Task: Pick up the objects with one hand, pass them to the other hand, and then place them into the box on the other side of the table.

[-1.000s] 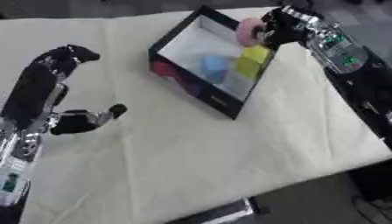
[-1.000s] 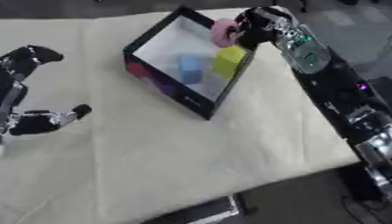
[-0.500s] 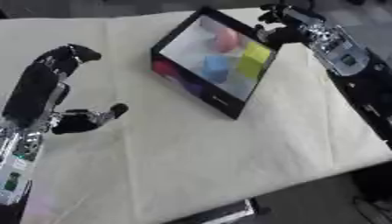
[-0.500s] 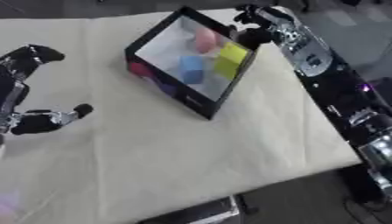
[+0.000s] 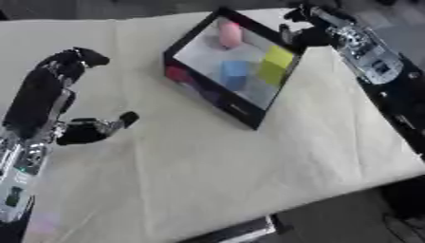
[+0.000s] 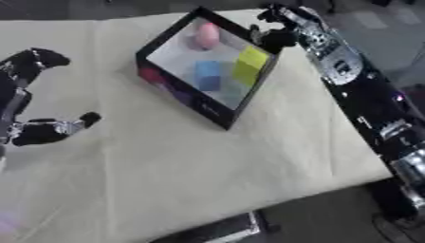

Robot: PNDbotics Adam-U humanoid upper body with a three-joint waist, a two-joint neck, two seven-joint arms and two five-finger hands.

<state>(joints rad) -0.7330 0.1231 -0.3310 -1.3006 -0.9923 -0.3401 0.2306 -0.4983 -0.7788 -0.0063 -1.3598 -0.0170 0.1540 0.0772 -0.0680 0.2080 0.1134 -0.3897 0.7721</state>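
Observation:
A black-walled box (image 5: 214, 98) with a white floor stands at the back of the table, right of centre. Inside it lie a pink rounded object (image 5: 228, 34) in the far corner, a blue block (image 5: 234, 74) and a yellow-green block (image 5: 274, 64). My right hand (image 5: 304, 27) hovers at the box's far right rim, open and holding nothing. My left hand (image 5: 43, 95) hovers over the table's left side, fingers relaxed and up, thumb out, well apart from the box.
A cream cloth (image 5: 249, 161) covers the table. Its front and right edges drop to a dark floor. A dark, flat thing (image 5: 241, 232) shows below the front edge.
One second ago my right hand held the pink object over the box's far right rim. It has let go, the object now lies in the box, and the hand has drawn back slightly.

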